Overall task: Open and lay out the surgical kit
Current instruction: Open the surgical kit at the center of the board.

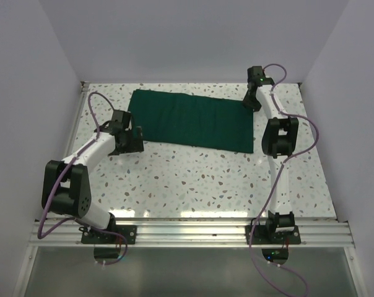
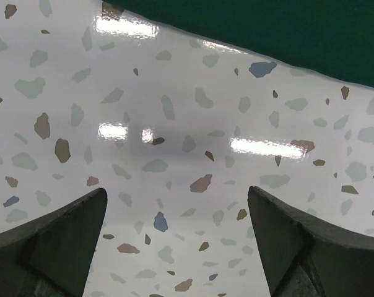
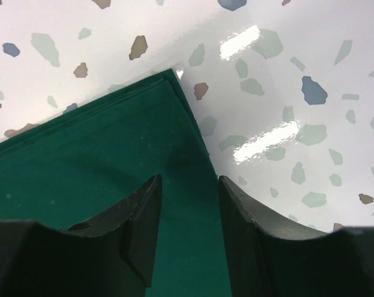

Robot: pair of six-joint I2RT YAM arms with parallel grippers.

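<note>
1. The surgical kit lies as a flat, folded dark green rectangle on the far half of the speckled table, its long side running left to right. No tray or instruments are visible. If they are inside, the folds hide them.
2. The right gripper is low at the kit's far right corner. Its fingers stand partly apart and straddle the side edge of the cloth just short of the corner. Stacked layers show along that edge. The gap holds cloth and bare table, and I see no pinch and nothing lifted.
3. Likely reason for this placement: a corner gives a free flap to take, so the top layer can be peeled back without dragging the whole bundle.
4. The left gripper hovers over bare table just beside the kit's near left corner. Its fingers are spread fully wide and hold nothing. The cloth edge crosses only the top of its wrist view. It looks ready to pin or take the opposite corner.
5. Open room: there is a broad bare surface between the kit and the arm bases, enough to unfold toward the near side. The far edge sits near the back wall, and the right edge is near the right arm's links, so unfolding that way is tighter.
</note>
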